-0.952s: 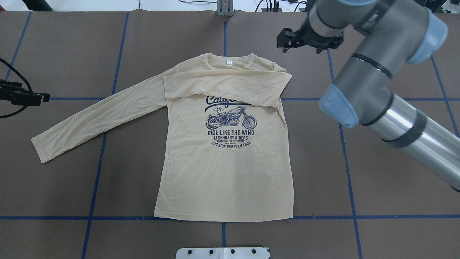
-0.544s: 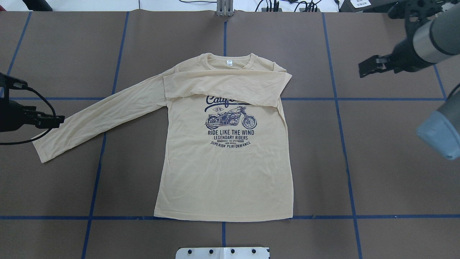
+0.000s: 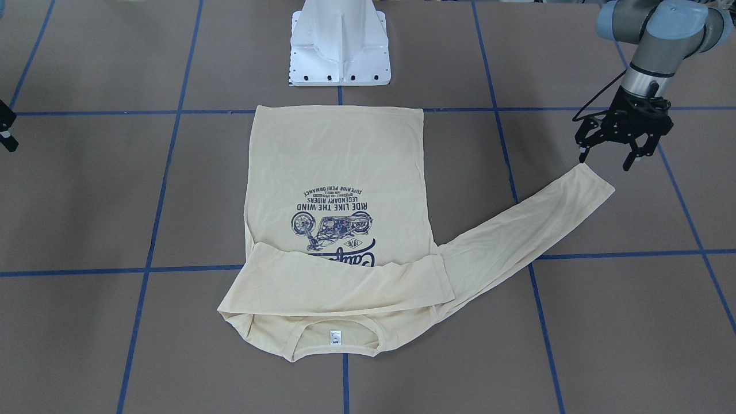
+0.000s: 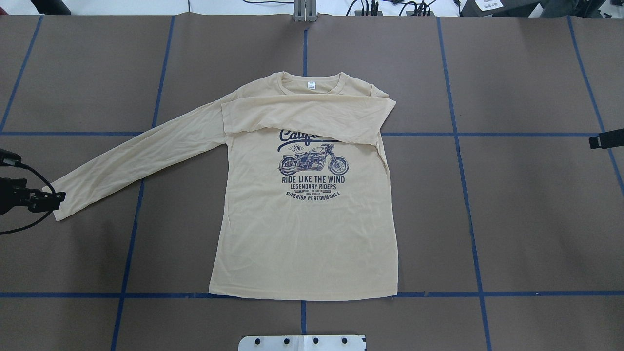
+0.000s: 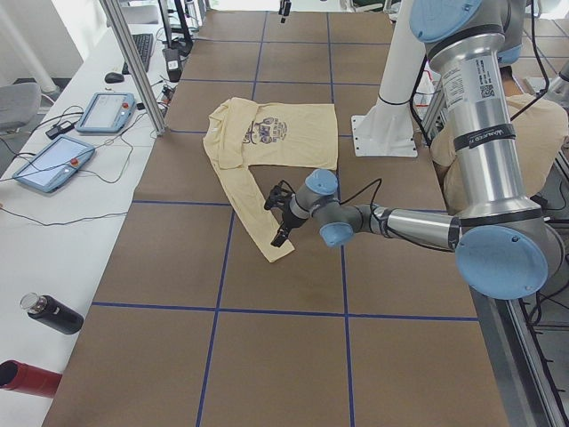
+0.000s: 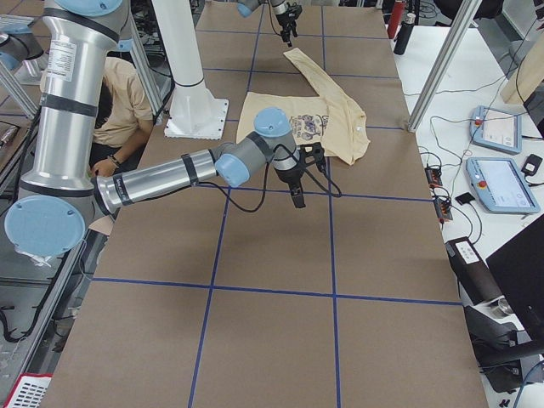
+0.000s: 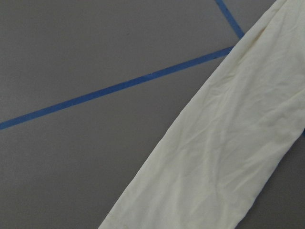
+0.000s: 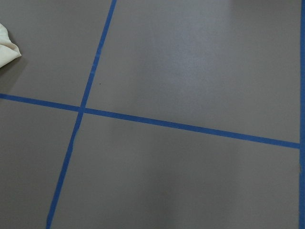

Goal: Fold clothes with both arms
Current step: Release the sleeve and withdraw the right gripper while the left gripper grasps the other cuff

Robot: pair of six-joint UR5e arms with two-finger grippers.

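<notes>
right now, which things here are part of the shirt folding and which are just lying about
In the job:
T-shirt
left hand
right hand

Just lying about:
white pedestal base
teach pendants
black bottle
red bottle

Bare table [image 3: 86, 190] all around T-shirt [image 3: 336, 167], white pedestal base [image 3: 339, 52] near hem [image 3: 336, 109]

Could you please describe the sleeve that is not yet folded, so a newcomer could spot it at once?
On the brown table with blue tape lines, a pale cream-yellow long-sleeved T-shirt lies flat, print up. Its unfolded sleeve runs straight out toward the robot's left, cuff by the open black left gripper. The other sleeve lies folded across the chest.
</notes>
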